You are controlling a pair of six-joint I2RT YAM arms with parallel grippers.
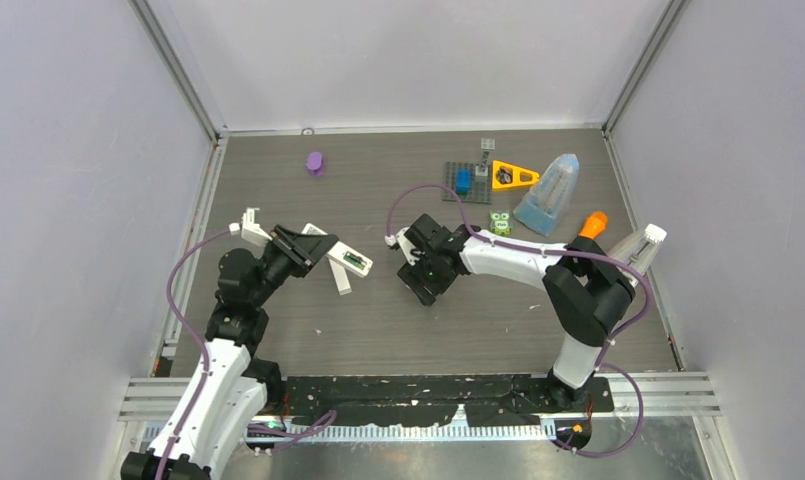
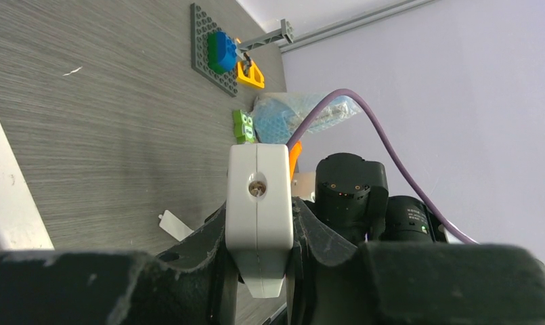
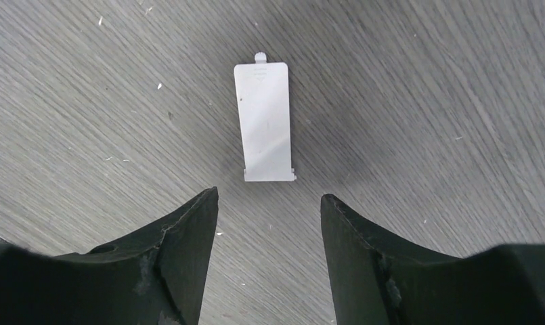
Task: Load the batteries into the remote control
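The remote is clamped in the left gripper with its compartment open. We cannot tell whether batteries sit inside, and we count none loose. One white bar lies just beside the remote. One battery cover lies right of the remote, beneath the right gripper, whose jaws stand apart and empty. We judge refitting the cover outstanding.

Top overhead, wide; left wrist raised, looking across table; right wrist close, downward.
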